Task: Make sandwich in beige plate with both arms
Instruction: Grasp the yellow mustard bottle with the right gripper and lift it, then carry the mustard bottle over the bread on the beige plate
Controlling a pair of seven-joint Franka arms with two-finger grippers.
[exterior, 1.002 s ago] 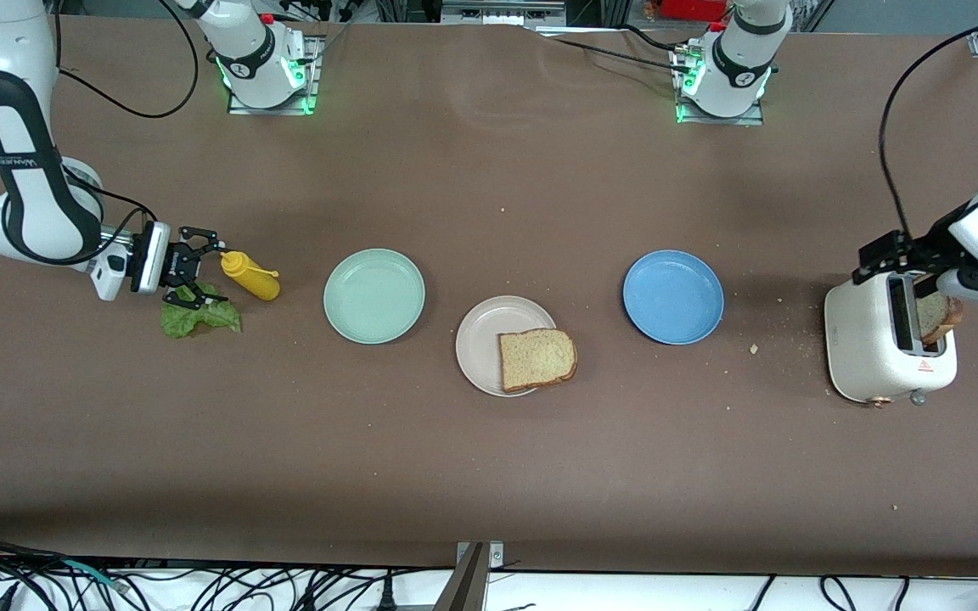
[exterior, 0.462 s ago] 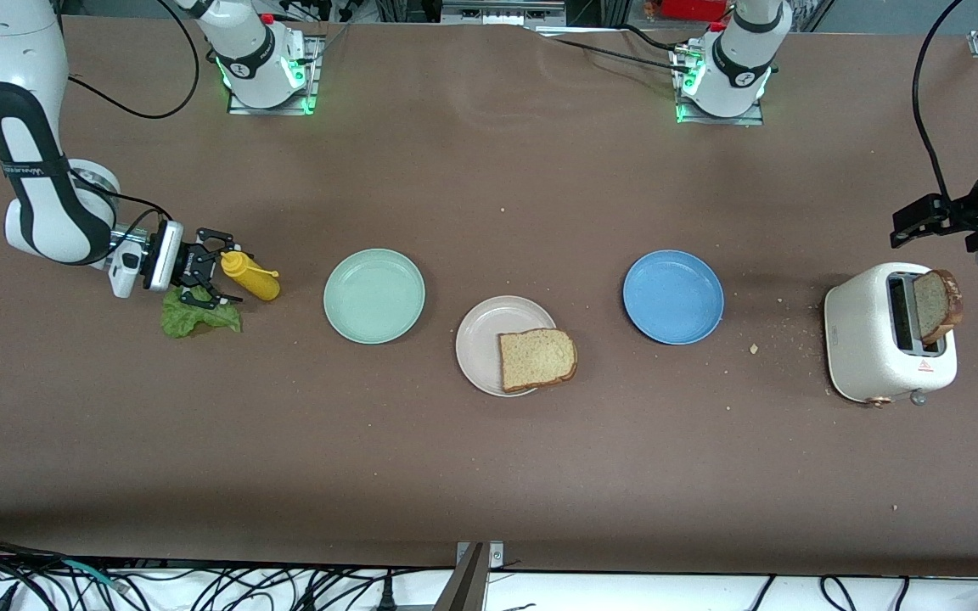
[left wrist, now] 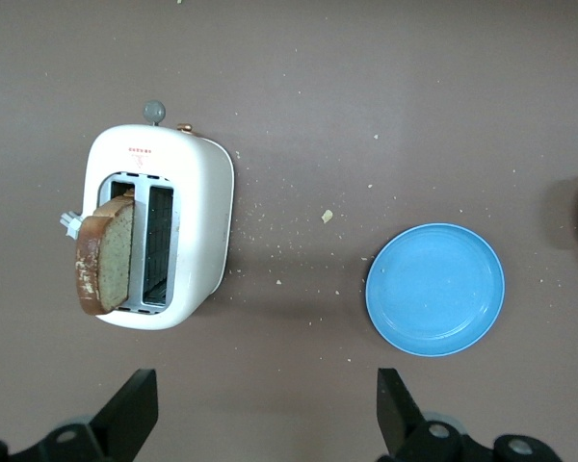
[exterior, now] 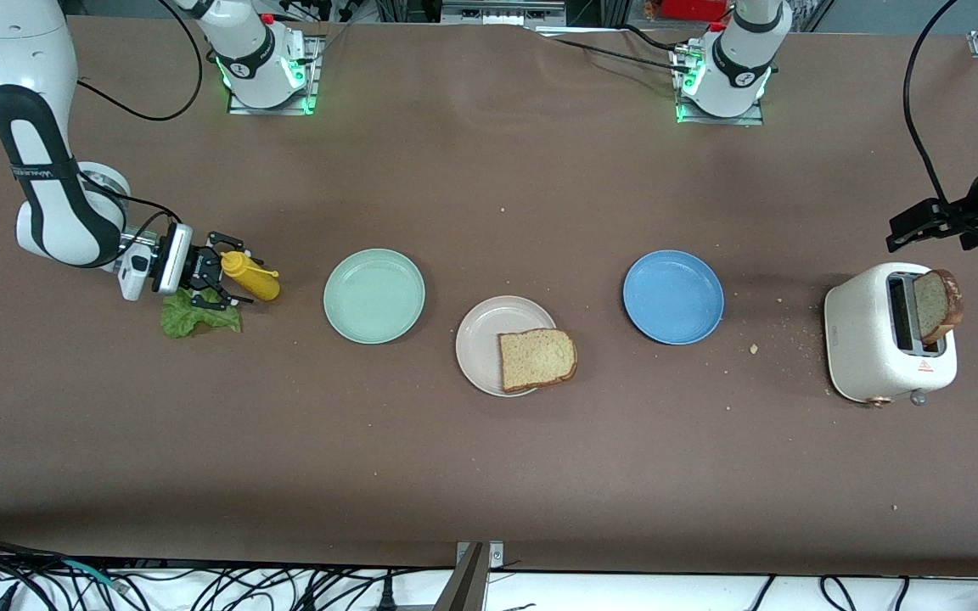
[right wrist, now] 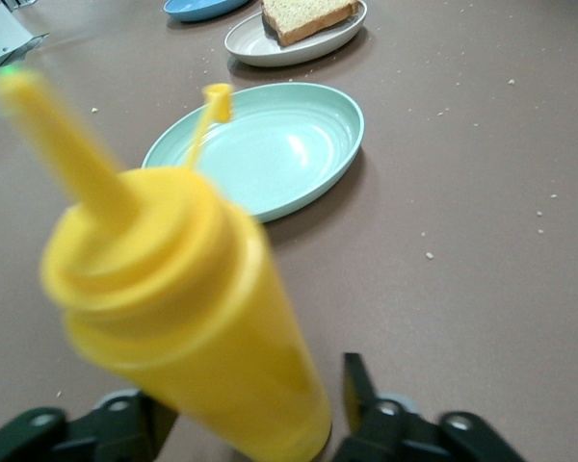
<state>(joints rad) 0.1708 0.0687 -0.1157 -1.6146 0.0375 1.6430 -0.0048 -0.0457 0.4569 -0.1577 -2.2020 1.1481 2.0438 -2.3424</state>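
At the right arm's end of the surface: right pincer (exterior: pixel 226 276) has slid in around the mustard bottle (exterior: pixel 250 275).
Fingers narrowing on the bottle's base, grip not yet firm; lettuce (exterior: pixel 198 316) lies untouched beside it (odd pick for a sandwich). One bread slice (exterior: pixel 537 358) sits on the beige plate (exterior: pixel 480 339). Left pincer (left wrist: pixel 260 423), spread wide, has lifted clear above the toaster (exterior: pixel 871 339), second slice (exterior: pixel 935 305) left in its slot.
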